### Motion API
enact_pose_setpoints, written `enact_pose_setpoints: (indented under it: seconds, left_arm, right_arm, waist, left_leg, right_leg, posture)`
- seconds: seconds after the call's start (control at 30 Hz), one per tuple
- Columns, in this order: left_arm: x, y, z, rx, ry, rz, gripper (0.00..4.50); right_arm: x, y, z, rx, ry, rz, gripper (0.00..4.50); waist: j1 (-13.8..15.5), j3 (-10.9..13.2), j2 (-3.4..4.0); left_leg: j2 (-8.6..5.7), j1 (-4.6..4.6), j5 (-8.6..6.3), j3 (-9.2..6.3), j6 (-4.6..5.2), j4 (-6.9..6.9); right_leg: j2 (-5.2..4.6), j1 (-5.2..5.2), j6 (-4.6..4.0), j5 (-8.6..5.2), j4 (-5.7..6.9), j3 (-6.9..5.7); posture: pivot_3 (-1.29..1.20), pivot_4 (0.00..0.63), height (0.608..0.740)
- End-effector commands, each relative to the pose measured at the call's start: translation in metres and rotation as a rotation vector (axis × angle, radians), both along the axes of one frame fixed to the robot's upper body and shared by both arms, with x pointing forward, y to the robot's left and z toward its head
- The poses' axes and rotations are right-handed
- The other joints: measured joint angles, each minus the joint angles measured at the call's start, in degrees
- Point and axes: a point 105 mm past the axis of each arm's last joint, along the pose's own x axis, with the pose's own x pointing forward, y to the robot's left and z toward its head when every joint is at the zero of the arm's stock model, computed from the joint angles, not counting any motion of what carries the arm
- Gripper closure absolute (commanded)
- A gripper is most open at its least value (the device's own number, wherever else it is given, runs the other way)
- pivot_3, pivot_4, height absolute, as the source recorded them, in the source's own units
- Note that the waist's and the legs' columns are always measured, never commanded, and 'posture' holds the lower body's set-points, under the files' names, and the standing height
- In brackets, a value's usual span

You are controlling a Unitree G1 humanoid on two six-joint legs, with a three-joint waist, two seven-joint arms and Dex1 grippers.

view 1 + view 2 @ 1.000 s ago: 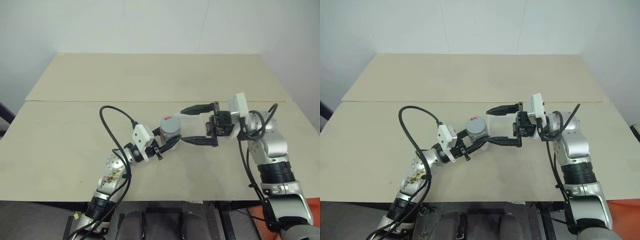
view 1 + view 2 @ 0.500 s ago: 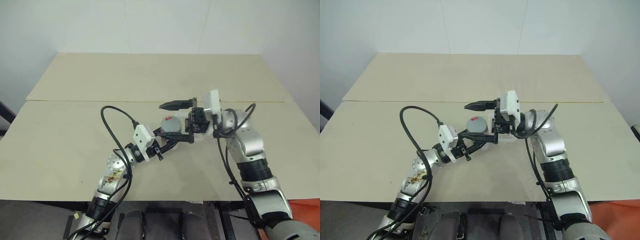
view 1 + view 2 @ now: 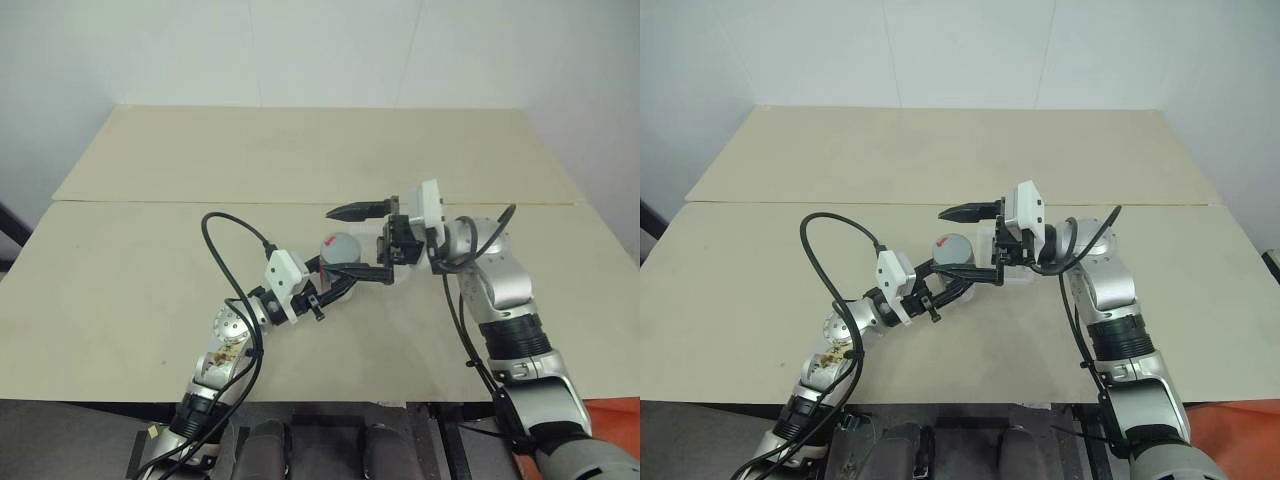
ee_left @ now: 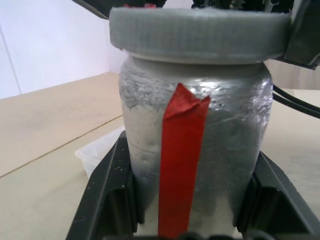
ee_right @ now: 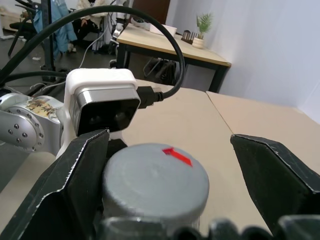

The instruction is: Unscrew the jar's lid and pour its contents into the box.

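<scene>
My left gripper [image 3: 335, 272] is shut on the jar [image 4: 195, 145], a silvery-grey cylinder with a red stripe, and holds it upright just above the table. The grey lid [image 5: 155, 180] with its red mark sits on top of the jar. At lid height my right gripper [image 3: 343, 242] comes in from the right and stands open. One finger [image 5: 65, 185] is on each side of the lid, with a gap to it. The clear box [image 4: 100, 152] lies on the table just to the right of the jar, partly hidden by the right hand. The contents are hidden inside the jar.
The tan table [image 3: 150, 260] stretches out to both sides and to the back, with a seam [image 3: 150, 203] running across it. A black cable [image 3: 225, 245] loops up from my left arm.
My right gripper has moved left from beside the jar until its open fingers straddle the lid. The left gripper and the jar have stayed in place.
</scene>
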Motion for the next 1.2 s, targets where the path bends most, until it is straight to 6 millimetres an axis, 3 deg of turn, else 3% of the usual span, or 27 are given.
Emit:
enact_pose_setpoints:
  seconds: [0.03,1.2]
  left_arm:
    - [-0.005,-0.003,0.013,-0.018,-0.069,-0.027,2.57]
    - [-0.005,-0.004,0.011,-0.010,-0.071,-0.042,2.57]
  right_arm:
    - [-0.001,-0.015,0.011,0.025,-0.051,-0.036,0.07]
    - [0.003,-0.047,-0.004,-0.036,-0.025,-0.106,0.07]
  waist:
    - [0.0,0.0,0.00]
    - [0.0,0.0,0.00]
  left_leg:
    - [0.00,0.00,0.00,0.00,0.00,0.00]
    - [0.00,0.00,0.00,0.01,0.00,0.00]
  right_leg:
    - [0.00,0.00,0.00,0.00,0.00,0.00]
    - [0.00,0.01,0.00,0.00,-0.01,0.01]
  posture:
    - [0.00,0.150,0.740]
    - [0.00,0.150,0.740]
